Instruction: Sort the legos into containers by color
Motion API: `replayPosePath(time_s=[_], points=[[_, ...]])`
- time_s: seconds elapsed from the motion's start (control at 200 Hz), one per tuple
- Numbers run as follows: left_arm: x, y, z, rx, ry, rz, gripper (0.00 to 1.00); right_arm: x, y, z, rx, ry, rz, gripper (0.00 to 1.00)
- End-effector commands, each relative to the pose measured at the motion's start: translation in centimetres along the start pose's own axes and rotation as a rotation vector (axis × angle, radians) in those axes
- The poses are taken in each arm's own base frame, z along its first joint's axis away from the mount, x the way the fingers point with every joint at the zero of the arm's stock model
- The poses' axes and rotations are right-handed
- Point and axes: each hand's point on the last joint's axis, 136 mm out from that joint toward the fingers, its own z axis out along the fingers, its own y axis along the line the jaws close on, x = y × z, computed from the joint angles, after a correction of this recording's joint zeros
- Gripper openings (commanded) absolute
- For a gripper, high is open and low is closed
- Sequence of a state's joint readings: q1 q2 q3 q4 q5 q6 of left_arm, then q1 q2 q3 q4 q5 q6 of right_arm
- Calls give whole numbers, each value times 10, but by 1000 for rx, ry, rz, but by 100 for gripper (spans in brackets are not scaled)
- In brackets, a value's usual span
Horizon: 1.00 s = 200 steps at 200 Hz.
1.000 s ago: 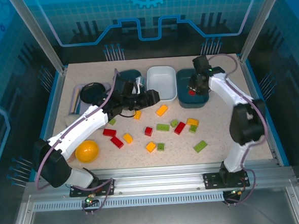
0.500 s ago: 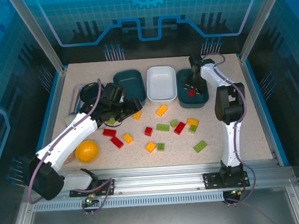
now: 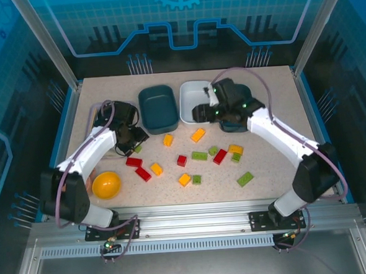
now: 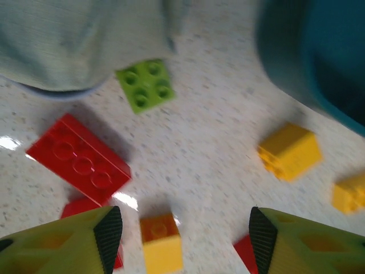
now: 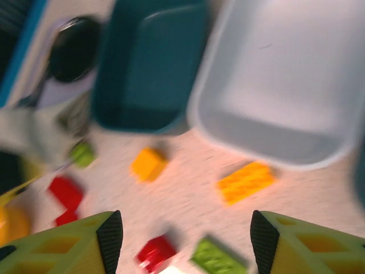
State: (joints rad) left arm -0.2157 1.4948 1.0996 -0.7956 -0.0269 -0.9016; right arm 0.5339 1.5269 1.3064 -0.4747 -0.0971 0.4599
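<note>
Red, orange-yellow and green legos lie scattered over the table's middle, among them a red brick (image 3: 133, 162), a yellow one (image 3: 168, 140) and a green one (image 3: 199, 155). My left gripper (image 3: 135, 138) is open and low over the table, with nothing between its fingers. A green lego (image 4: 146, 85) and a red brick (image 4: 77, 158) lie just ahead of it. My right gripper (image 3: 197, 113) hangs open and empty at the white tray's (image 3: 196, 99) front edge. An orange brick (image 5: 245, 181) lies below it. One teal tray (image 3: 156, 107) stands left of the white one. The other teal tray (image 3: 239, 122) is mostly under my right arm.
A yellow bowl (image 3: 106, 184) sits at the front left beside my left arm. A black round dish (image 3: 110, 111) lies at the back left, partly hidden by my left arm. A lone green brick (image 3: 245, 179) lies toward the front right.
My left gripper drew back left from the teal tray and came down by the left legos. My right arm swung left from the right teal tray to the white tray's front.
</note>
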Motion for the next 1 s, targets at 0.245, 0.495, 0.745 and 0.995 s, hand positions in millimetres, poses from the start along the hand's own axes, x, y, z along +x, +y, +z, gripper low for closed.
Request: replayPosePath(time_s=[0.245,0.495,0.745,0.995], points=[[-38,10,48,-116,-19,-207,68,48,71,11,-316,-9,-173,69],[-43,16,68,-186,-24,-244,65,55,70,14,-316,24,-166,69],[-43,21,81,-212,-21,-250,58,55,65,16,-295,41,-153,69],[-43,22,89,-225,-24,-245,37,53,60,15,-275,39,-141,68]])
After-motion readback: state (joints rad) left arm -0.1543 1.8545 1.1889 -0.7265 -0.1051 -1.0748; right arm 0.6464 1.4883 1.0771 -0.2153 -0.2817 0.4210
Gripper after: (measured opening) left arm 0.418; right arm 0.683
